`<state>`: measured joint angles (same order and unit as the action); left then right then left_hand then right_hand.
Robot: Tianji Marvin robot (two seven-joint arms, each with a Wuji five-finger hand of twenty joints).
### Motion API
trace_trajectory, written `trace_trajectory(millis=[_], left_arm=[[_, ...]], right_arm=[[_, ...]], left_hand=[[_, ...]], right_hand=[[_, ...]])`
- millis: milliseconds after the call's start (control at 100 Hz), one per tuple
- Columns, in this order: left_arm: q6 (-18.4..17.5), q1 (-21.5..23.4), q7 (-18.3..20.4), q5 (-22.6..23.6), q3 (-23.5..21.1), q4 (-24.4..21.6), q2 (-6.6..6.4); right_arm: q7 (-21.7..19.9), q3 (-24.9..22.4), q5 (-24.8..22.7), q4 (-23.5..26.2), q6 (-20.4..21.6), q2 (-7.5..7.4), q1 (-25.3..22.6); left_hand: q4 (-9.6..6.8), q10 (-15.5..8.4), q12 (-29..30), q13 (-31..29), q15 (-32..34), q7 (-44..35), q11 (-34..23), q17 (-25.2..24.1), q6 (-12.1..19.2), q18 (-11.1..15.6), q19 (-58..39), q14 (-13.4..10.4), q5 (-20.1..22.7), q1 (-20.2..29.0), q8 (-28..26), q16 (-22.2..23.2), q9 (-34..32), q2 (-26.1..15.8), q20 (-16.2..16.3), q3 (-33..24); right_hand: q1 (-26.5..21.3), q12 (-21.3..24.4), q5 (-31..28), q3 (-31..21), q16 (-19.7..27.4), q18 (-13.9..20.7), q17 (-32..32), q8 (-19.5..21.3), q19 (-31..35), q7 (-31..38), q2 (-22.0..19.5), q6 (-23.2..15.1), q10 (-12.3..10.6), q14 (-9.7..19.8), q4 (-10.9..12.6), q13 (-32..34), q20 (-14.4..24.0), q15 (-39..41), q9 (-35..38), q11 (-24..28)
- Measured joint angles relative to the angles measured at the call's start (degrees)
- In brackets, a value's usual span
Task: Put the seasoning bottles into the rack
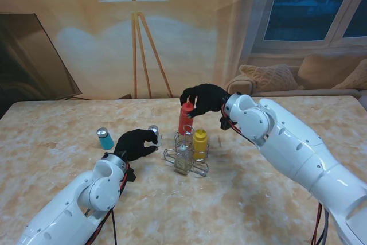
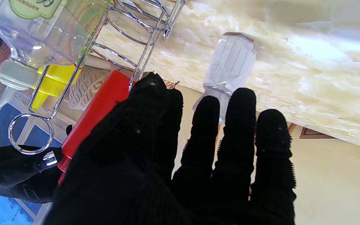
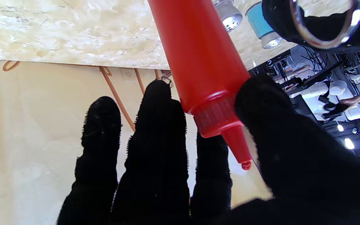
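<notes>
Red plastic fills our right wrist view: our right hand holds the red squeeze bottle by its cap end, thumb on one side and fingers on the other. From the stand camera the bottle stands upright at the far side of the wire rack, its base against the rack's rim. A yellow squeeze bottle and a clear bottle already sit in the rack. Our left hand reaches toward the white shaker just left of the rack, fingers spread beside it; we cannot tell whether they touch it. A blue shaker stands farther left on the marble table.
</notes>
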<state>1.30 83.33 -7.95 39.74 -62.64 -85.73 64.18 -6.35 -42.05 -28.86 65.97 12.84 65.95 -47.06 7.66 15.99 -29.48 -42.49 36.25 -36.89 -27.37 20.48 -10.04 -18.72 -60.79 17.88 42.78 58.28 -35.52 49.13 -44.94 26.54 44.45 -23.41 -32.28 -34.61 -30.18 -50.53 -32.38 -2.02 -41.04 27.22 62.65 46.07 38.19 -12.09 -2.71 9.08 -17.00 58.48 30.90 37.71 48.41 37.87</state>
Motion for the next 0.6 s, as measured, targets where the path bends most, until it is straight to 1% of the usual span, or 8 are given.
trace_trajectory(millis=[350, 550, 600], left_arm=[[0.02, -0.09, 0.01, 0.00, 0.06, 0.13, 0.01], [0.02, -0.12, 0.02, 0.01, 0.07, 0.16, 0.01], [0.02, -0.14, 0.02, 0.01, 0.09, 0.17, 0.01]], right_arm=[[-0.99, -1.14, 0.02, 0.58, 1.19, -0.59, -0.85], [-1.21, -1.35, 1.64, -0.40, 4.09, -0.62, -0.82], [-1.23, -1.35, 1.89, -0.70, 4.51, -0.62, -0.77]], left_hand=[[0.00, 0.00, 0.00, 0.00, 0.00, 0.00, 0.00, 0.00, 0.00, 0.00, 0.00, 0.00, 0.00, 0.00, 0.01, 0.00, 0.00, 0.00, -0.01, 0.00], [0.00, 0.00, 0.00, 0.00, 0.00, 0.00, 0.00, 0.00, 0.00, 0.00, 0.00, 0.00, 0.00, 0.00, 0.01, 0.00, 0.00, 0.00, -0.01, 0.00], [0.00, 0.00, 0.00, 0.00, 0.00, 0.00, 0.00, 0.00, 0.00, 0.00, 0.00, 0.00, 0.00, 0.00, 0.01, 0.00, 0.00, 0.00, -0.01, 0.00]], right_hand=[[0.00, 0.00, 0.00, 0.00, 0.00, 0.00, -0.01, 0.00, -0.14, 0.00, 0.03, -0.15, 0.00, 0.00, 0.00, 0.00, 0.00, -0.11, 0.03, -0.68], [-0.01, 0.00, 0.00, 0.00, 0.00, 0.00, -0.13, 0.00, -1.28, 0.00, 0.11, -0.32, 0.00, 0.00, 0.00, 0.02, 0.00, -0.95, 0.03, -0.85], [-0.52, 0.00, -0.08, 0.00, 0.00, 0.00, -0.41, -0.01, -1.41, 0.12, 0.91, -0.91, -0.02, 0.03, 0.00, 0.66, 0.00, -1.46, 0.04, -1.31]])
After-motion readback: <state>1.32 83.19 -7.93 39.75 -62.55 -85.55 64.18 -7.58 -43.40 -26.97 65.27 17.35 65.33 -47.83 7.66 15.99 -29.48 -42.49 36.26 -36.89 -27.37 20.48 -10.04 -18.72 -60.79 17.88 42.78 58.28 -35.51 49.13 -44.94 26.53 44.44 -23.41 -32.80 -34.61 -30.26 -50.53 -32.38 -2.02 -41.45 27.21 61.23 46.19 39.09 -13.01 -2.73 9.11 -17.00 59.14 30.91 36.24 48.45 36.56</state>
